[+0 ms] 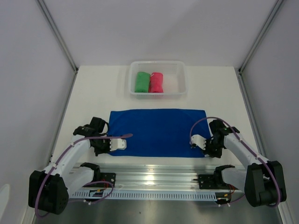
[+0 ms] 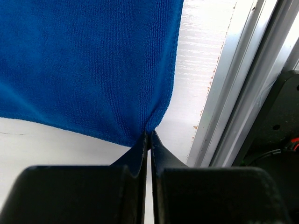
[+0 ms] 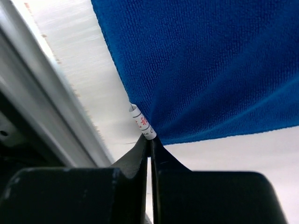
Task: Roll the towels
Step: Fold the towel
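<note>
The royal blue towel point(image 1: 159, 130) lies spread flat in the middle of the table. My left gripper point(image 1: 126, 145) is shut on its near left corner, and the left wrist view shows the cloth point(image 2: 88, 65) pinched between the fingertips of that gripper point(image 2: 149, 136). My right gripper point(image 1: 202, 148) is shut on the near right corner; in the right wrist view the gripper point(image 3: 150, 140) pinches the cloth point(image 3: 210, 65) right at its white care label point(image 3: 141, 123). The green towel point(image 1: 141, 81) and the pink-red towel point(image 1: 156, 82) sit rolled side by side in the basket.
The white slotted basket point(image 1: 159, 63) stands at the back centre of the table. An aluminium rail point(image 1: 154, 176) runs along the near edge just in front of the towel's near hem. White walls enclose the table on both sides.
</note>
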Tool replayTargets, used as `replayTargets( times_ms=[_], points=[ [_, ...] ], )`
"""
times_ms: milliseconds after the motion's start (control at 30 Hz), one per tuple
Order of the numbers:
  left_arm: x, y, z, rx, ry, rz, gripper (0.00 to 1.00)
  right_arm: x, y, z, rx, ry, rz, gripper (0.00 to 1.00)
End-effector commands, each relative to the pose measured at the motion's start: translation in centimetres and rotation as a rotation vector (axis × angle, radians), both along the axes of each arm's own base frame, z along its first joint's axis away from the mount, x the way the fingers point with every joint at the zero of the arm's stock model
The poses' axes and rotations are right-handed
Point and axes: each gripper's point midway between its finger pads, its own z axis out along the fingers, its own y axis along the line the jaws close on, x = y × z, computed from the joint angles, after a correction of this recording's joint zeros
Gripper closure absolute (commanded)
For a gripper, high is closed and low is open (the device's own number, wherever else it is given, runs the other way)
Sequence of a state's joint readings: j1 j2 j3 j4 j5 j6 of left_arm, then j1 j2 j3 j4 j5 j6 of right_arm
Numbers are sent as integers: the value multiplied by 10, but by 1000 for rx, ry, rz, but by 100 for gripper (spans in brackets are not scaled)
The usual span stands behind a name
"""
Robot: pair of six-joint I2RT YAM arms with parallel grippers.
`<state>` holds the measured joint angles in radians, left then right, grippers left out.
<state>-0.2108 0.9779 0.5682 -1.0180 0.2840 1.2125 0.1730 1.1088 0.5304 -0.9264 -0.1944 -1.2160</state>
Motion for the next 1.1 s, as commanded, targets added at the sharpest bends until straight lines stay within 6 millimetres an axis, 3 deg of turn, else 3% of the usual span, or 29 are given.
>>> replayTargets(
  times_ms=[0, 200, 233, 333, 500, 633, 767, 900, 967, 1067],
  points=[
    [-6, -2, 2, -23, 19, -1, 99, -12, 5, 13, 25, 57, 22, 100],
    [9, -8, 22, -110, 18, 119, 99, -12, 3, 30, 17, 65, 2, 100],
    [23, -11, 37, -150, -14, 152, 99, -6, 6, 36, 32, 42, -9, 100],
    [34, -18, 54, -213, 12, 225, 99, 8, 11, 45, 80, 1, -57, 100],
    [50, -20, 60, -246, 20, 279, 99, 25, 6, 49, 70, -37, -90, 100],
    [70, -24, 68, -301, 25, 361, 99, 54, 10, 60, 137, -109, -169, 100],
    [97, -25, 67, -318, 28, 438, 99, 100, 16, 70, 239, -192, -266, 100],
    [119, -19, 63, -306, 28, 527, 99, 133, 19, 64, 260, -176, -335, 100],
    [135, -8, 66, -322, 4, 610, 99, 145, 10, 52, 256, -144, -404, 100],
    [150, 0, 64, -316, -3, 681, 99, 164, 9, 50, 255, -143, -425, 100]
  ],
)
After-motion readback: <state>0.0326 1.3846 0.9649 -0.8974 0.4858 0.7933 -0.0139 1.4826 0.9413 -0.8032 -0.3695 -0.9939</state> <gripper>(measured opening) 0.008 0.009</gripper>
